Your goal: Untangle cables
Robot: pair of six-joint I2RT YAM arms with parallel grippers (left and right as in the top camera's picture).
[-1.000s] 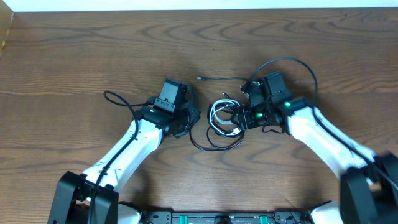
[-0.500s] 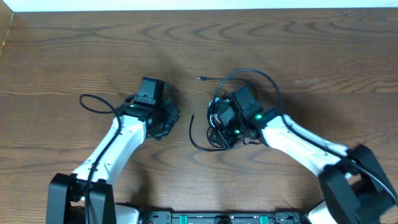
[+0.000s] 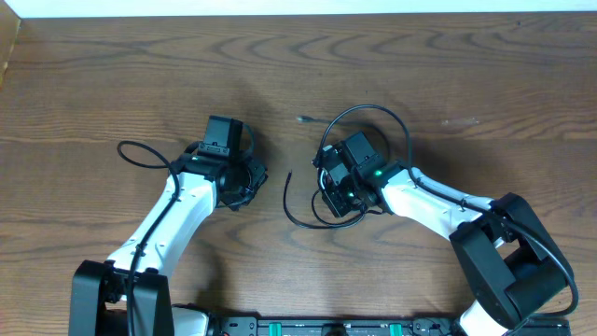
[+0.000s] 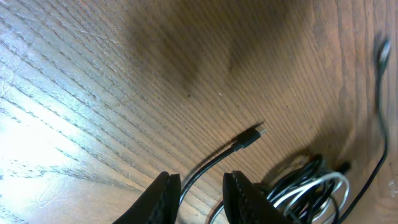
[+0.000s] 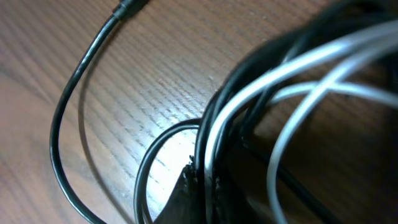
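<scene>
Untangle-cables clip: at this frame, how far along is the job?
Nothing looks done yet: the white cable and black cable lie looped together in one bundle. In hand: the right gripper is down at the bundle, though its grip is unclear. The left gripper is open near the black cable's loose plug end. Separating the two cords is all left.

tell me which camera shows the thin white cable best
Right wrist: the thin white cable spans the frame close up. Left wrist shows small loops at its bottom edge; overhead mostly hides it under the right gripper.
</scene>
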